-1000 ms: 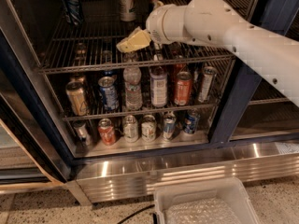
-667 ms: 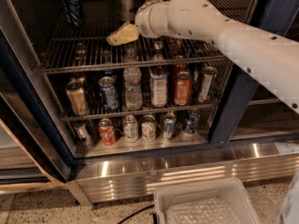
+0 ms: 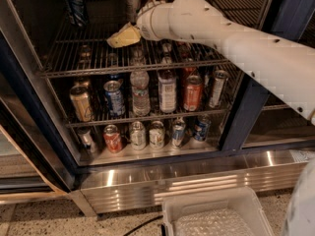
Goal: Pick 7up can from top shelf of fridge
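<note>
Hand hangs above the wire top shelf inside the fridge, grip state untellable.

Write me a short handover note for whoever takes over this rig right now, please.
The gripper is inside the fridge, above the front half of the top shelf.
The 7up can stands upright at the back of that shelf, just beyond the gripper, not yet grasped.
Done: the arm is in the fridge.
Left: approach the can, grasp, lift, withdraw.
</note>
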`<state>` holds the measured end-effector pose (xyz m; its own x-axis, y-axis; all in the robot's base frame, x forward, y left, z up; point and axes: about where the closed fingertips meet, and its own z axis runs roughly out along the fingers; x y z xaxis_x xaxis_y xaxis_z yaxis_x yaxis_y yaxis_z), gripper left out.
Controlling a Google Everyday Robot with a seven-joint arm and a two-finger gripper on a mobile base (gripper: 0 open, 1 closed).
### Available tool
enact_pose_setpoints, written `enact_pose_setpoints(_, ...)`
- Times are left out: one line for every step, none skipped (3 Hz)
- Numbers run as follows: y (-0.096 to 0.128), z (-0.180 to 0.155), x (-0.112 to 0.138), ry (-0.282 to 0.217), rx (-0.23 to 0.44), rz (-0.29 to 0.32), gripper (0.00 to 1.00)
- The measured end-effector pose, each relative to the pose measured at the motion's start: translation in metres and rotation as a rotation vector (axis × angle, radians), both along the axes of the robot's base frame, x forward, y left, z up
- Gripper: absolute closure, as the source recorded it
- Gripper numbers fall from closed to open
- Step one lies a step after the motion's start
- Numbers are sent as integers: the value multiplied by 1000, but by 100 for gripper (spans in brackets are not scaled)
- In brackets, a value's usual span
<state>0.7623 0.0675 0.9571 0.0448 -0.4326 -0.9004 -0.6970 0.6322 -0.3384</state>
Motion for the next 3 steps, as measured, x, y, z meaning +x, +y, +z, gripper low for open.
enact_pose_setpoints(6, 4, 14, -35, 27, -36, 0)
enact_pose_setpoints(6, 7, 25, -49, 46, -75, 0)
enact_pose_setpoints(2, 9, 38, -27, 97, -114, 0)
